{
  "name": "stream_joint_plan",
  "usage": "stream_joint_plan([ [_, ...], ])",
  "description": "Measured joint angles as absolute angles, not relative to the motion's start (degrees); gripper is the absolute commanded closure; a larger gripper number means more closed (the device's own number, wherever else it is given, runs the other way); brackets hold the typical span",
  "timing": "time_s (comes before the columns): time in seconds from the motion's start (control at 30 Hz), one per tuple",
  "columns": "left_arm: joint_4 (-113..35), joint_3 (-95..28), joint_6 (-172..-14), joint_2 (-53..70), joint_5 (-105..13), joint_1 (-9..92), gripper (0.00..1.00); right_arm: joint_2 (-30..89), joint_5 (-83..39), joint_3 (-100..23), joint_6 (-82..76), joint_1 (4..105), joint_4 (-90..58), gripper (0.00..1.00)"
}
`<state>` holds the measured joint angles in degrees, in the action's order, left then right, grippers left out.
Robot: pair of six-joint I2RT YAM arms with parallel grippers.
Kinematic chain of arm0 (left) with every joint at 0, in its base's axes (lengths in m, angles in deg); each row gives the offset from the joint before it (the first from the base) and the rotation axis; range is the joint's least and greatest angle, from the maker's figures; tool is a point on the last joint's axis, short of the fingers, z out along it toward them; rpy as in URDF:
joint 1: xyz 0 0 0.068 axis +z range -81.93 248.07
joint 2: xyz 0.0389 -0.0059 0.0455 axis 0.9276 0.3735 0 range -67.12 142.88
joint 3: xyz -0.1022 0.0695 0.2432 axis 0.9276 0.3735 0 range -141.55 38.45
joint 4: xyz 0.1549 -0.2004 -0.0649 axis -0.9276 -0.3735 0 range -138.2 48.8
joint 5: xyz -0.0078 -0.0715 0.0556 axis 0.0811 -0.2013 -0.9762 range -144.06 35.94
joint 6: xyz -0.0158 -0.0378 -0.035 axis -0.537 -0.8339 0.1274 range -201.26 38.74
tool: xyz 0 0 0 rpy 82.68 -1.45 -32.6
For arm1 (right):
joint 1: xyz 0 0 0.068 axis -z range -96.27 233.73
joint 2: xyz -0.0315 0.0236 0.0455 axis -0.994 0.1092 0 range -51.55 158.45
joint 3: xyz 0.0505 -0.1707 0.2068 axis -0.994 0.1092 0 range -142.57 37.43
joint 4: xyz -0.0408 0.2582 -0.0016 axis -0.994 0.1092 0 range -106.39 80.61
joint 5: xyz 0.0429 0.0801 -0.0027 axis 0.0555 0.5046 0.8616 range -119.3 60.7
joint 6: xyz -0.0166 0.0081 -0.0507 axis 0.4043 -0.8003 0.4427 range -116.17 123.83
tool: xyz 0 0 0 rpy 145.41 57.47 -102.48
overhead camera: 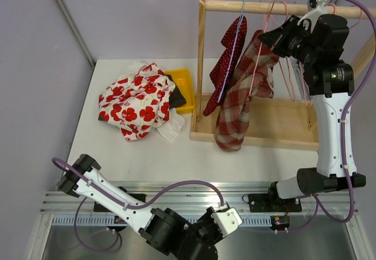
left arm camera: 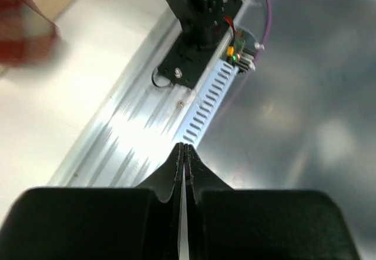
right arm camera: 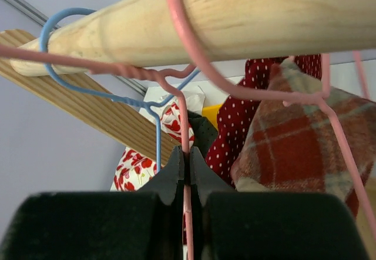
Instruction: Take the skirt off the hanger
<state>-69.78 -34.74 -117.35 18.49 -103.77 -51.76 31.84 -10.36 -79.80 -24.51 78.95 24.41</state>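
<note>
My right gripper pinches the pink hanger wire under the wooden rod, likely steadying it beside the plaid skirt; left gripper pressed together, moving at near edge

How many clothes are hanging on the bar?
2: a red dotted one on the blue hanger, left, and a plaid one beside it, right. The right arm may hide more.

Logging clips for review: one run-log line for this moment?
left gripper shut, empty, moving | right gripper shut on pink hanger under wooden rail | plaid skirt hanging, not removed
</note>
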Motion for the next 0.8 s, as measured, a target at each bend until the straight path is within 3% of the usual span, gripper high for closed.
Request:
stream_joint_plan([
  [0.37, -86.9, -37.5, -129.8, 13.2, -96.3, -51.7, 1.0, 28.1, -12.4, -69.4, -23.7, 79.0, 18.8, 1.0],
  [0.57, -82.0, -22.8, -132.2, 11.0, -88.5, -51.5, 0.98, 30.9, -12.1, -73.7, -23.3, 79.2, 20.8, 1.0],
  [0.63, -82.9, -20.4, -133.7, 14.7, -88.3, -51.5, 0.67, 32.3, -11.6, -75.7, -23.4, 79.3, 21.7, 1.0],
  [0.7, -85.1, -20.1, -135.0, 17.5, -90.4, -51.7, 0.14, 32.7, -11.5, -76.3, -23.5, 79.3, 22.0, 1.0],
  [0.8, -89.7, -23.0, -137.7, 17.9, -99.1, -51.7, 0.01, 31.9, -10.8, -75.7, -24.1, 79.3, 22.0, 1.0],
])
